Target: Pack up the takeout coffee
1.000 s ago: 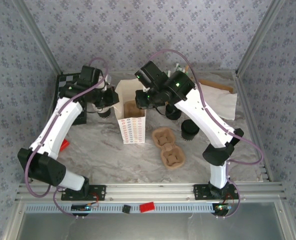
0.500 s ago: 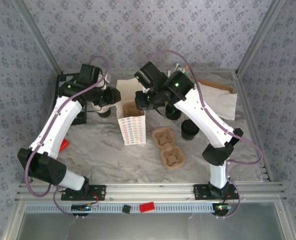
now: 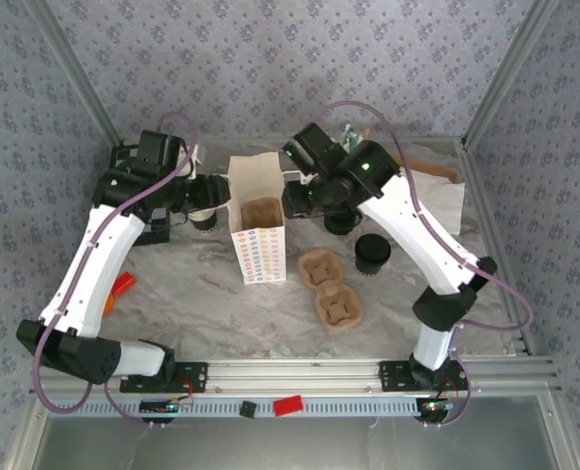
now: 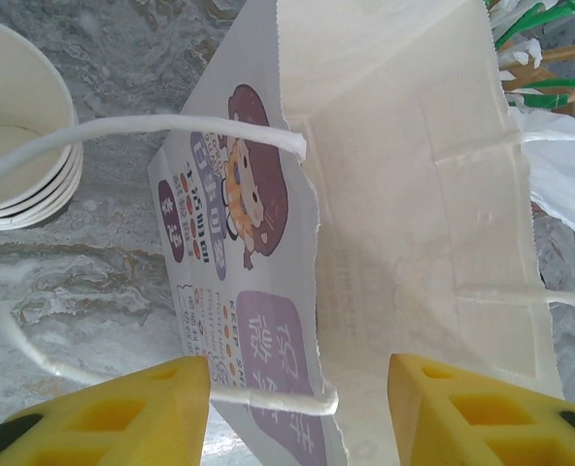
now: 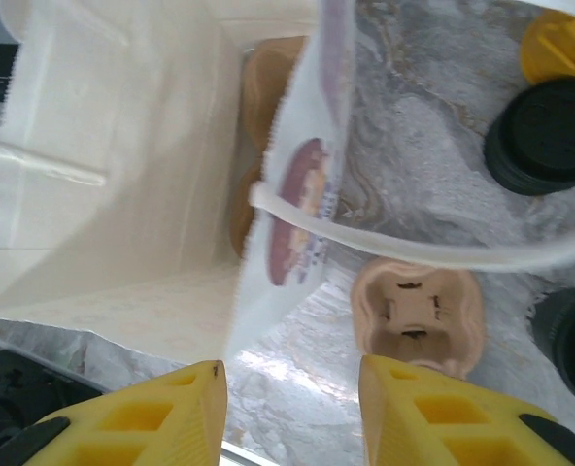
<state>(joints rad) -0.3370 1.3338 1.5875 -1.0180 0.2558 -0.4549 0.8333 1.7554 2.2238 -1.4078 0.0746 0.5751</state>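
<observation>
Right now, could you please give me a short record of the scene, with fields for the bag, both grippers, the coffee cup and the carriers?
bag: white paper bag, standing open mid-table
inside bag: brown pulp carrier
left gripper: open, at the bag's left rim
right gripper: open, at the bag's right rim
coffee: black-lidded cup on the table right of the bag, not packed
second carrier: on the table, empty

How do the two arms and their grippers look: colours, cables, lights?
The left arm and right arm have white links, black joints and a looping purple cable each. The right arm shows a green light. The left gripper and right gripper have yellow fingers with rectangular hollows.
</observation>
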